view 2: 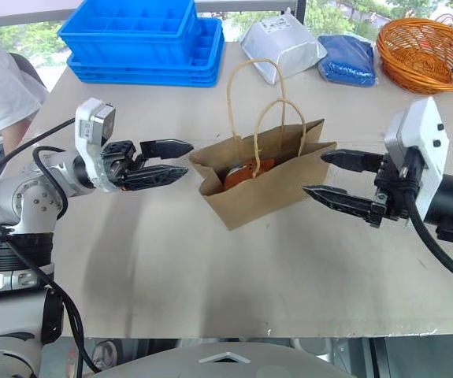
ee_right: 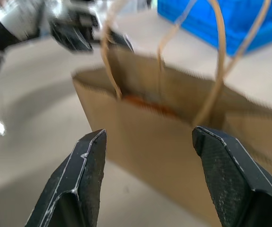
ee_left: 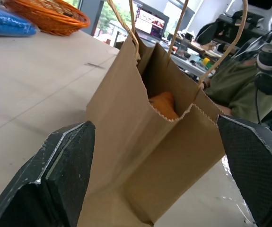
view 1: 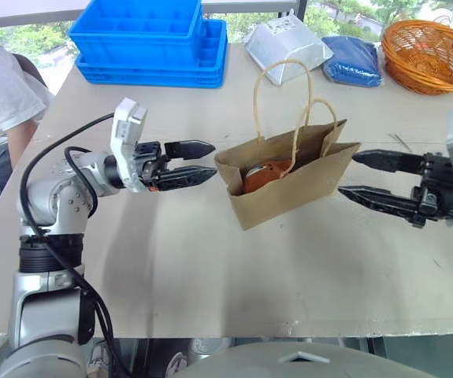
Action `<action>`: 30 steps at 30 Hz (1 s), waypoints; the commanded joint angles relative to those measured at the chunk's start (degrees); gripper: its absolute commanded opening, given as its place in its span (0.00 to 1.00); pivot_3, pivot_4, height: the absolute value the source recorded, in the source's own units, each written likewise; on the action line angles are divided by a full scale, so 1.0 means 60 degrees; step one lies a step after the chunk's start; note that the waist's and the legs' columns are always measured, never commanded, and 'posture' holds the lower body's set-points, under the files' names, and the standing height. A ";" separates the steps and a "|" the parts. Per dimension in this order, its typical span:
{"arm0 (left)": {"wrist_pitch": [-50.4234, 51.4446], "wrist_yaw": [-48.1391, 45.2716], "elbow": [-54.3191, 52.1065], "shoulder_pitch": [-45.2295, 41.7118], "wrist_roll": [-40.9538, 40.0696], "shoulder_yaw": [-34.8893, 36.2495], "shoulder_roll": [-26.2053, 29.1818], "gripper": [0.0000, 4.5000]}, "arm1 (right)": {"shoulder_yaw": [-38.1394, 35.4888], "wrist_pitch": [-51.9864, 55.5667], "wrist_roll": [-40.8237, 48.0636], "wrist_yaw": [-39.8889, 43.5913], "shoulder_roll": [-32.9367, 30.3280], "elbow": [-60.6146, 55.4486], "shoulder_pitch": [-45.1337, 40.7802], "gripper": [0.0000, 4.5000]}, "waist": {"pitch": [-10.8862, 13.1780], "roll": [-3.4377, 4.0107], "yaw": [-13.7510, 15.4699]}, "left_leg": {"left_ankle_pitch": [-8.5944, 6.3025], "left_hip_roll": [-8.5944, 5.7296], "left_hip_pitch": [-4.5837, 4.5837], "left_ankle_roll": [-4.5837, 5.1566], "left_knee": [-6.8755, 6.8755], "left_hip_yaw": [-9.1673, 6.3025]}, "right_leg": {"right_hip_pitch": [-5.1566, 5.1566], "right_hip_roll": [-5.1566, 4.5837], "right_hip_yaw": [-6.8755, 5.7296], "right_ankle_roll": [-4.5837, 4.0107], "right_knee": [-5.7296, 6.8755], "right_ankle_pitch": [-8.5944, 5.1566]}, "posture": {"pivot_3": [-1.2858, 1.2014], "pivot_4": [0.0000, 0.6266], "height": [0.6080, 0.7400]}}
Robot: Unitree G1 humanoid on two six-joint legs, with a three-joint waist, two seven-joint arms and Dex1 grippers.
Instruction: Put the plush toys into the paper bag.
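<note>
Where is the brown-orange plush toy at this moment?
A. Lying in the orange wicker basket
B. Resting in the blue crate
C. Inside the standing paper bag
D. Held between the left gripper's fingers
C: the plush toy shows through the open top of the paper bag, which stands on the table between the left gripper and the right gripper; both grippers are open and apart from it.
</note>
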 commanded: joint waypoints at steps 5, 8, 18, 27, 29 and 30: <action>-0.0228 -0.0819 -0.0049 -0.0260 0.0170 -0.0647 0.0201 1.00 | 0.3727 -0.1915 -0.4243 0.1635 0.0633 -0.0547 -0.0279 0.01 | 0.0001 0.0002 -0.0083 | 0.0001 0.0002 0.0011 -0.0003 0.0001 0.0008 | -0.0001 0.0011 0.0007 -0.0001 0.0004 -0.0001 | 0.52 0.24 1.00; -0.0308 -0.1127 0.0051 -0.0318 0.0278 -0.0909 0.0246 1.00 | 0.5470 -0.2845 -0.5810 0.2162 0.1601 0.0168 -0.1115 0.01 | 0.0002 0.0002 -0.0137 | 0.0005 0.0001 0.0016 -0.0009 0.0005 0.0013 | 0.0000 0.0017 0.0011 -0.0001 0.0005 -0.0001 | 0.52 0.24 1.00; -0.0877 -0.1285 -0.0863 0.0339 0.0684 -0.1235 0.0350 1.00 | 0.7515 -0.3821 -0.8000 0.2382 0.5040 0.2677 -0.3096 0.01 | 0.0006 0.0000 -0.0074 | 0.0023 0.0001 -0.0009 -0.0047 0.0012 -0.0001 | -0.0018 0.0015 0.0010 -0.0002 0.0011 0.0000 | 0.52 0.24 1.00; -0.1407 0.0619 -0.1840 0.0984 0.1047 -0.0999 -0.0359 1.00 | 0.7489 -0.3757 -0.8179 0.2522 0.5750 0.2893 -0.3024 0.01 | 0.0006 0.0001 -0.0085 | 0.0022 -0.0009 0.0002 -0.0047 0.0012 0.0001 | -0.0011 -0.0006 0.0007 -0.0003 0.0016 0.0001 | 0.52 0.24 1.00; -0.1607 0.1770 -0.2123 0.1098 0.1409 -0.0997 -0.0889 1.00 | 0.7479 -0.3787 -0.8205 0.2564 0.5830 0.2974 -0.3008 0.01 | 0.0006 0.0001 -0.0095 | 0.0022 -0.0010 0.0004 -0.0047 0.0012 0.0001 | -0.0011 -0.0006 0.0009 -0.0002 0.0017 0.0001 | 0.52 0.24 1.00; -0.1693 0.2122 -0.2351 0.1231 0.1563 -0.1067 -0.1050 1.00 | 0.7468 -0.3786 -0.8217 0.2577 0.5868 0.3002 -0.2995 0.01 | 0.0005 0.0003 -0.0092 | 0.0022 -0.0010 0.0004 -0.0048 0.0012 0.0001 | -0.0011 -0.0005 0.0008 -0.0002 0.0018 0.0001 | 0.52 0.24 1.00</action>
